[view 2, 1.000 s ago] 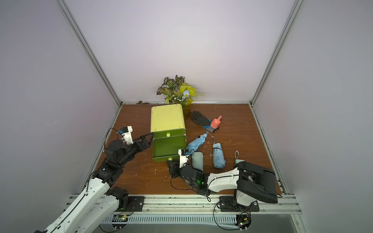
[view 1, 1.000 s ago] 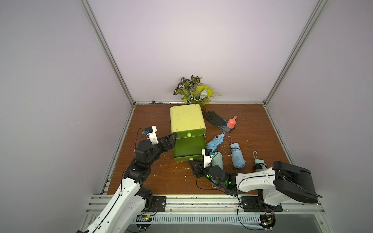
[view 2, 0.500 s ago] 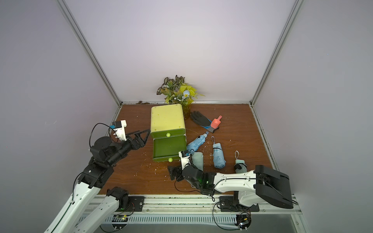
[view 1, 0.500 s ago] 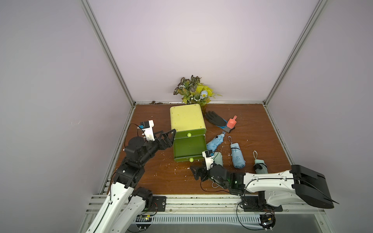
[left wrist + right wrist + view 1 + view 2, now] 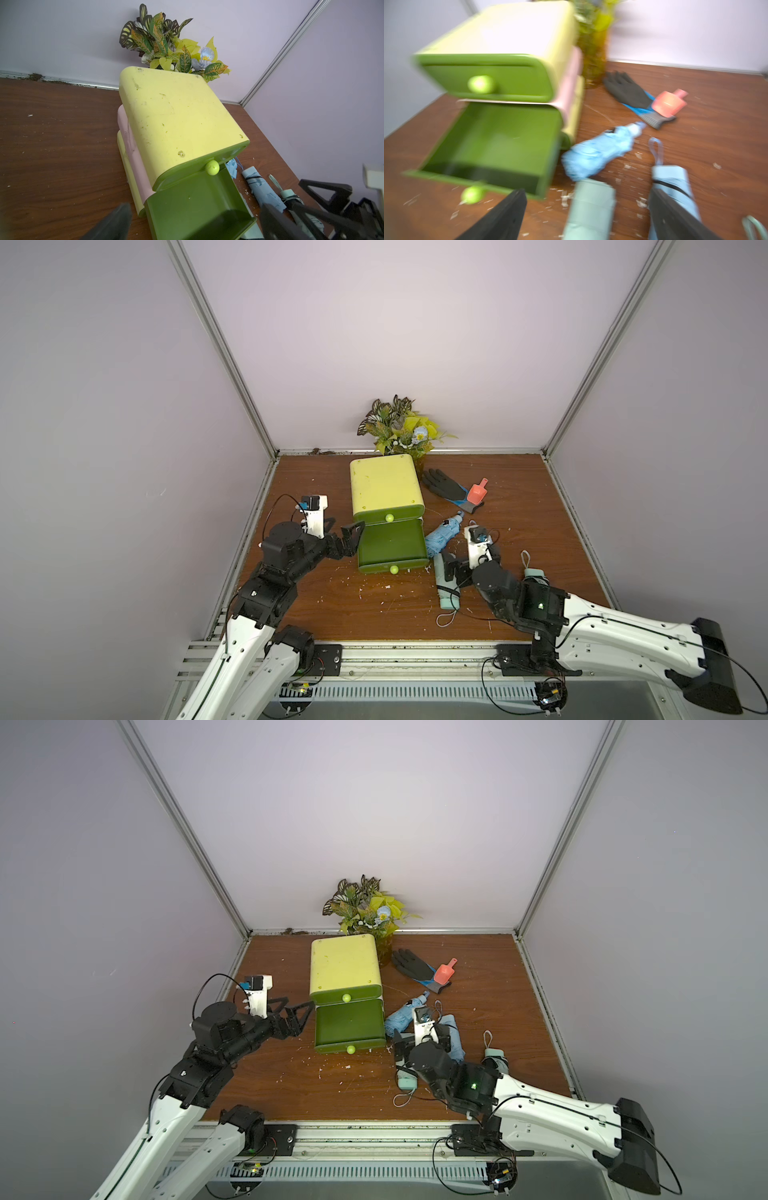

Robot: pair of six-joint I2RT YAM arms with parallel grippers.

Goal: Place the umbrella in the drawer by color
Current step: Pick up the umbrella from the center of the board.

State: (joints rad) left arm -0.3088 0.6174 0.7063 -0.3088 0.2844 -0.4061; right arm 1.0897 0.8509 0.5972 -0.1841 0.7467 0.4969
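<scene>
A yellow-green drawer unit (image 5: pixel 386 485) (image 5: pixel 345 965) stands mid-table with its lower green drawer (image 5: pixel 392 545) (image 5: pixel 500 141) (image 5: pixel 197 197) pulled out and empty. A mint umbrella (image 5: pixel 446 585) (image 5: pixel 407 1081) (image 5: pixel 589 209) lies right of the drawer. My right gripper (image 5: pixel 461 566) (image 5: pixel 586 193) is open, its jaws either side of this umbrella and apart from it. A blue umbrella (image 5: pixel 442 537) (image 5: pixel 598 153) lies against the drawer's right side. A light blue umbrella (image 5: pixel 455 1040) (image 5: pixel 670 178) is beside the right finger. My left gripper (image 5: pixel 349 531) (image 5: pixel 195 206) is open and empty, left of the drawer.
Another mint umbrella (image 5: pixel 534 574) (image 5: pixel 494 1054) lies next to the right arm. A black glove (image 5: pixel 442 483) and a coral scoop (image 5: pixel 477 491) lie behind the umbrellas. A plant (image 5: pixel 401 427) stands at the back wall. White crumbs litter the wooden table (image 5: pixel 316 472).
My right gripper has opened and moved from the lower drawer's front to the right, over the mint umbrella. The left arm has shifted a little beside the drawer unit.
</scene>
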